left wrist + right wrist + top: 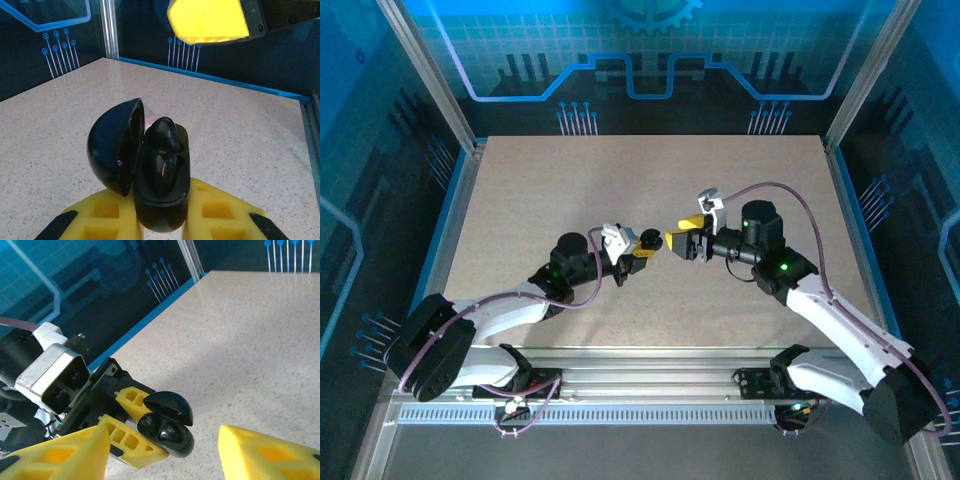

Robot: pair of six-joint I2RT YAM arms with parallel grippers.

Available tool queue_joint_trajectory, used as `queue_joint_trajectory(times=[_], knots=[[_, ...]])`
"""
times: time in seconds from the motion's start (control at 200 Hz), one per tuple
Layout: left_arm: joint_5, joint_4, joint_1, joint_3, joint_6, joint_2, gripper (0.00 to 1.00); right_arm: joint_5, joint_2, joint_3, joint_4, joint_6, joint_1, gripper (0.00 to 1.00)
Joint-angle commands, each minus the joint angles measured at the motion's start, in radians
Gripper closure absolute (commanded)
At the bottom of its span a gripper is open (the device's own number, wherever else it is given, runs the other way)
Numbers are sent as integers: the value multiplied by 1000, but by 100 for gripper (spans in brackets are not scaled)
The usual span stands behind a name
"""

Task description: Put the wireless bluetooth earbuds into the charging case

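The charging case (161,202) is a black clamshell, held off the table with my left gripper (161,207) shut on its lower body. Its domed lid (114,145) stands swung open to the left. Two black wireless bluetooth earbuds (163,165) sit side by side in the wells. From above, the case (650,240) hangs mid-table between both arms. My right gripper (682,240) faces it from the right, open, with nothing between its yellow fingers (65,455). In the right wrist view the open case (175,440) and earbuds (169,432) lie just beyond those fingers.
The speckled tabletop (620,180) stretches bare behind and around the two grippers. Metal frame posts and blue-edged walls (450,190) bound it on the left, right and back. One yellow right-hand fingertip (207,20) hangs above the case in the left wrist view.
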Motion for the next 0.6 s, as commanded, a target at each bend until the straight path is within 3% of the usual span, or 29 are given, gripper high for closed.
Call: queue_joint_trajectory(times=[0.0, 0.27, 0.595], knots=[[61, -29, -6, 49, 2, -29, 84, 31, -36, -19, -50, -67, -13, 36], [110, -68, -7, 61, 8, -34, 84, 32, -85, -25, -97, -241, -19, 31], [155, -124, -6, 84, 31, -43, 84, -50, -117, -32, -206, -628, -23, 28]])
